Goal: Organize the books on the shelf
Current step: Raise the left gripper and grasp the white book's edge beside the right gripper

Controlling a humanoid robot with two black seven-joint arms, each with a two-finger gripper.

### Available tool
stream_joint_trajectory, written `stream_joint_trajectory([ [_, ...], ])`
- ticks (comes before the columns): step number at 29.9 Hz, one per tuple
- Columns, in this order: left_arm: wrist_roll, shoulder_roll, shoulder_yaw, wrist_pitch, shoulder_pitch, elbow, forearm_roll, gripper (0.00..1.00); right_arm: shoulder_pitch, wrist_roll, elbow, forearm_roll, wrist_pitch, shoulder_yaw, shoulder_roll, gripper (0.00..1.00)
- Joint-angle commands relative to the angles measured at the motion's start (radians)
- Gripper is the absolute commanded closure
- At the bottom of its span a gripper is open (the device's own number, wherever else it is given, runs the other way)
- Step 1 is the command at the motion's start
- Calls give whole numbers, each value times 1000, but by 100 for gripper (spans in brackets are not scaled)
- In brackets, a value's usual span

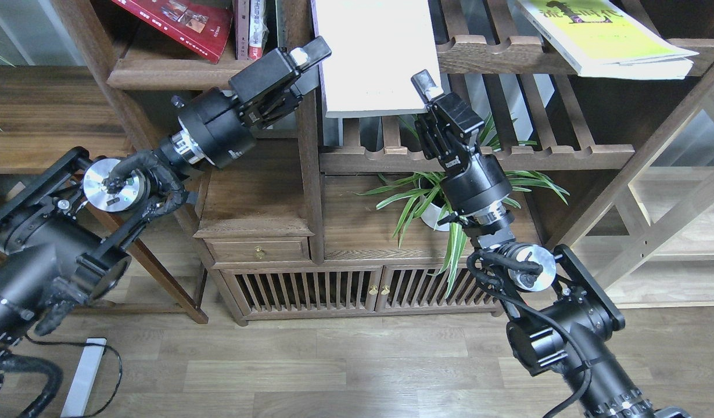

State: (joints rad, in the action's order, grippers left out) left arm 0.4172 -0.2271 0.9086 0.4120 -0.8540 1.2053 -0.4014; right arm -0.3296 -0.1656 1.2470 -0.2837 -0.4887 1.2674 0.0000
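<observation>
Head view gives me the shelf (310,191) filling most of the picture, a dark-brown bookcase with board shelves on its left side, notched slatted racks on its right, a small drawer (258,251) low on the left and slatted cabinet doors (357,288) along the bottom. On the upper notched rack the white book (377,52) lies flat, its near edge overhanging the rack's front rail. At the right end of that same rack the yellow-green book (606,36) rests tilted, its near corner sticking out past the front rail. On the upper left board shelf the dark red book (173,23) lies near the left upright, just beside a few upright spines (255,26) against the middle upright. A potted plant (438,200) stands on the board shelf under the lower rack, behind my right arm. My left gripper (310,53) sits at the front edge of the upper left board shelf, just beside the white book's left near corner; its fingers look a narrow way apart and I see nothing between them. My right gripper (424,86) is at the white book's right near corner, one finger showing on top of the cover; I cannot tell whether it is clamped.
</observation>
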Motion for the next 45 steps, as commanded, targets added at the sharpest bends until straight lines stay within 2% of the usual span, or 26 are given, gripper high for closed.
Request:
stream_joint_trajectory([
  [1,3,0,0,-10,-7,-7,4,3,6,0,0,0,0,9,0,95],
  [12,5,25,-2,-111,-31,-21,13,3,11,1,0,-3,0,16,0,96],
  [22,5,78,-4,-111,-91,-116,15,3,23,1,15,-5,0,10,0,96],
  [34,26,133,-59,-113,-118,-173,21,5,24,1,40,-5,0,1,0,96],
  [39,25,153,-59,-110,-122,-175,19,7,26,1,42,-5,0,1,0,96],
  [45,28,153,-53,-91,-122,-173,18,15,34,0,42,-3,0,0,0,96],
])
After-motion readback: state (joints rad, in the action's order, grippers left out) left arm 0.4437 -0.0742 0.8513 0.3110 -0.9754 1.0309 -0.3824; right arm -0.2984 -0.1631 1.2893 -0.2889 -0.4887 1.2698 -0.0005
